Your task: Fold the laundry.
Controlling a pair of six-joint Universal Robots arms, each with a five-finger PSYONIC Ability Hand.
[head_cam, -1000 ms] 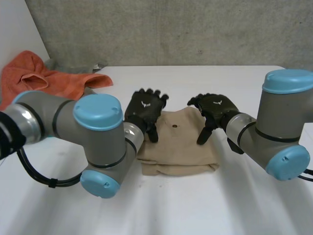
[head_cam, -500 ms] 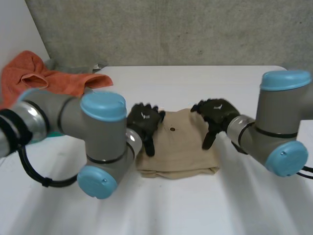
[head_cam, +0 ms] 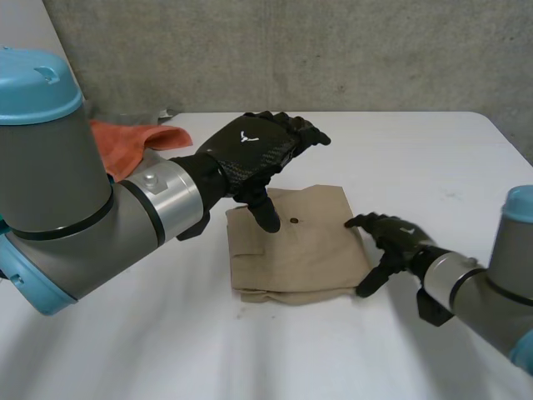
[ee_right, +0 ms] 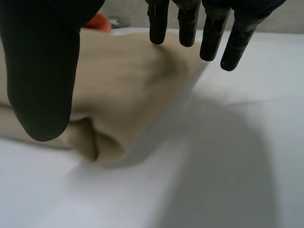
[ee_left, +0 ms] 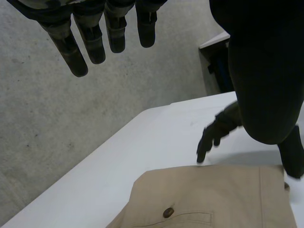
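Note:
A folded tan garment (head_cam: 296,250) with a dark button (head_cam: 295,220) lies flat in the middle of the white table. My left hand (head_cam: 250,154) hovers above its back left part, fingers straight and open, holding nothing. In the left wrist view the fingers (ee_left: 95,38) hang well above the tan garment (ee_left: 213,199), and my right hand (ee_left: 216,135) appears beyond it. My right hand (head_cam: 398,237) is low beside the garment's right edge, open. In the right wrist view the tan garment (ee_right: 123,90) lies under the thumb and fingers (ee_right: 190,23), which are apart from it.
An orange towel (head_cam: 137,137) lies at the table's back left, partly behind my left arm, and also appears past the garment as an orange towel (ee_right: 97,21). A grey concrete wall (head_cam: 333,50) runs behind the table. Bare table (head_cam: 433,158) surrounds the garment.
My left hand has risen higher above the garment and toward the camera. My right hand has left the garment's top and moved down to its right edge. The garment lies unchanged.

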